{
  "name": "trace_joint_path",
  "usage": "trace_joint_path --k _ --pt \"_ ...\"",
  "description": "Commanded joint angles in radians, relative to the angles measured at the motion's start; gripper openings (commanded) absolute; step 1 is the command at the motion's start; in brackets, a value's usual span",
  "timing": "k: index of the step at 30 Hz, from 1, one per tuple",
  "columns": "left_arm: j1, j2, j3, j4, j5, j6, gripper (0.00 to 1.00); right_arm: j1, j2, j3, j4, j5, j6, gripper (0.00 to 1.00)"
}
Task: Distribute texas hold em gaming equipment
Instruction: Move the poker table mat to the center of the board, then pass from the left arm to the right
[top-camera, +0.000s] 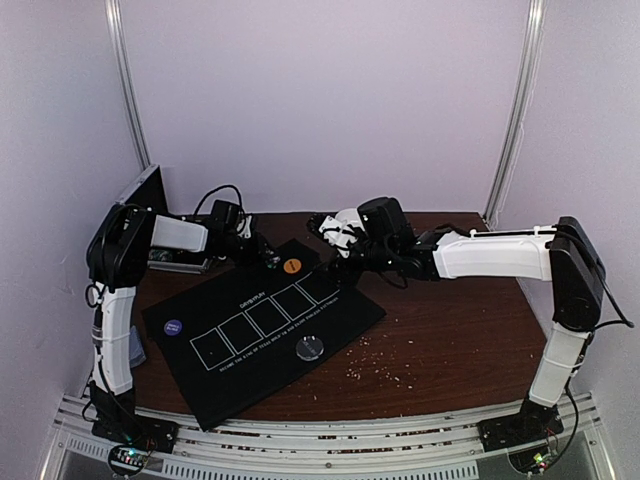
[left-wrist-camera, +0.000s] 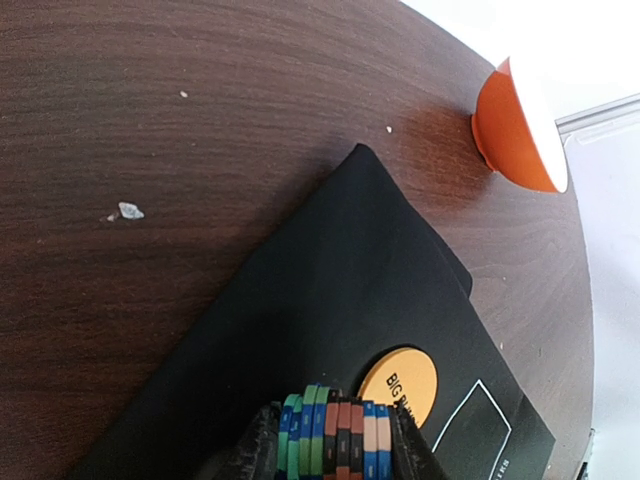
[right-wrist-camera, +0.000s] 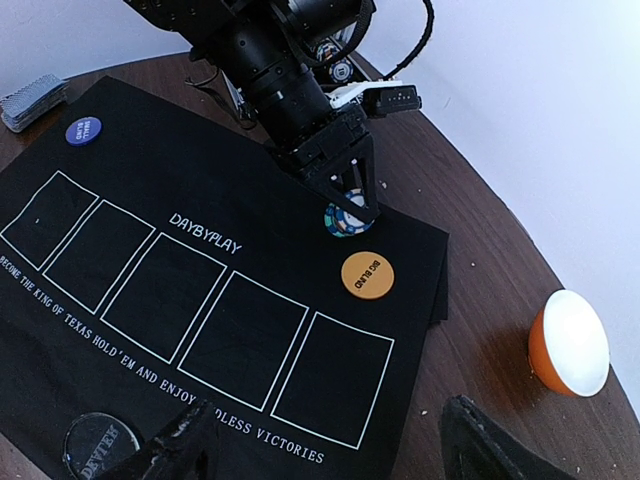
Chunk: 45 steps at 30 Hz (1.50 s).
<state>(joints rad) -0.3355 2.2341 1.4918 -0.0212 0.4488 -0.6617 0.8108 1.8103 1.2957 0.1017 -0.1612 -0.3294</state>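
My left gripper is shut on a row of striped poker chips, held on edge just above the far part of the black five-box mat. An orange disc lies beside them. The right wrist view shows those chips under the left gripper, near the orange disc, and a purple disc, a clear disc and a deck of grey-blue cards. My right gripper hangs open and holds nothing above the mat's right corner.
A white bowl with an orange base stands on the wood right of the mat, and shows in the left wrist view. Crumbs lie near the table's front. A dark case stands at the back left, behind the left arm.
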Motion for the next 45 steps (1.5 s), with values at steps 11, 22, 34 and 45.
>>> trace_joint_path --k 11,22,34,45 --pt "-0.010 -0.115 0.027 -0.238 -0.299 0.272 0.00 -0.005 -0.038 0.013 -0.019 0.008 0.006 0.78" --pt "-0.032 -0.179 0.046 -0.312 -0.326 0.409 0.00 -0.004 -0.051 0.002 -0.013 -0.003 0.003 0.78" --pt "-0.076 -0.349 0.033 -0.229 0.118 0.148 0.00 0.012 0.074 0.206 -0.038 -0.166 -0.183 0.95" --pt "-0.121 -0.408 -0.066 -0.137 0.297 0.049 0.00 0.013 0.264 0.453 -0.153 -0.208 -0.355 0.85"
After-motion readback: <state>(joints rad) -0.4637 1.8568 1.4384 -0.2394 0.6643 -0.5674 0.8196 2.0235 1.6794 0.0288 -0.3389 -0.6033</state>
